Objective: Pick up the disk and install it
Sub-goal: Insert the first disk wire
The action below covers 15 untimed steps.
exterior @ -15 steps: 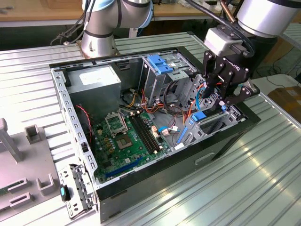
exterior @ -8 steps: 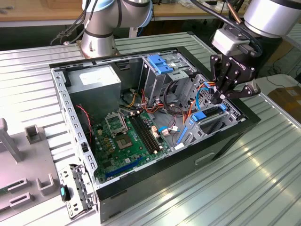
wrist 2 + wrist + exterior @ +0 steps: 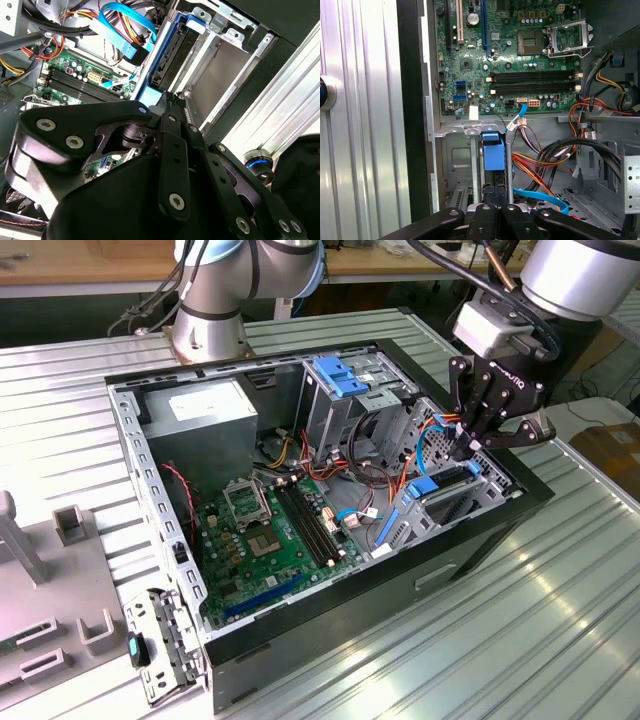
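The disk (image 3: pixel 428 486) stands on edge in the drive bay at the corner of the open computer case on the exterior view's right, its blue rail showing. My gripper (image 3: pixel 465 448) hangs straight over that bay, fingers closed together on the disk's upper edge. In the first wrist view the disk (image 3: pixel 493 155) with its blue end sits in the metal slot just beyond the gripper (image 3: pixel 496 200). In the second wrist view the disk (image 3: pixel 170 57) lies between blue rails beyond the gripper (image 3: pixel 165 100). Most of the disk's body is hidden inside the bay.
The case holds a green motherboard (image 3: pixel 270 530), a grey power-supply box (image 3: pixel 205 410), a blue latch plate (image 3: pixel 340 375) and loose cables (image 3: pixel 380 490) beside the bay. The arm's base (image 3: pixel 205 320) stands behind the case. Grey fixtures (image 3: pixel 70 525) sit on the exterior view's left.
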Available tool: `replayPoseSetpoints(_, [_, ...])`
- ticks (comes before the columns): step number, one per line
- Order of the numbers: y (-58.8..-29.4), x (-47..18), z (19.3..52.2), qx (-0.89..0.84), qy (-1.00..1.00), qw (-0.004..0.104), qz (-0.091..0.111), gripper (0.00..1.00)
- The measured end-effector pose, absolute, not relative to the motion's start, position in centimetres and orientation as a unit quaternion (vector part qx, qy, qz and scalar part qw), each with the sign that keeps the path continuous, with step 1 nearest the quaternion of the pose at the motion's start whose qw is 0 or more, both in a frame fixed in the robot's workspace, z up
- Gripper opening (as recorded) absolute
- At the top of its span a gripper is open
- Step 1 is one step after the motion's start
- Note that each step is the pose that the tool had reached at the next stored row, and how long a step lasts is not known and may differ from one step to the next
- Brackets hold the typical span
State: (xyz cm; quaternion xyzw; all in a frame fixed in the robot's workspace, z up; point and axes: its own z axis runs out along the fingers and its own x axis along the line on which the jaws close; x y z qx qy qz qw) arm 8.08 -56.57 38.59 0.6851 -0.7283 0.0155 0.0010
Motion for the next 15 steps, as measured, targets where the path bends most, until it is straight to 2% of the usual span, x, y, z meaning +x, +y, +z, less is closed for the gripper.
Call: replayPoseSetpoints(15, [-56.55,8.69,38.47,0.733,-0.680,0.002,0.015,0.11])
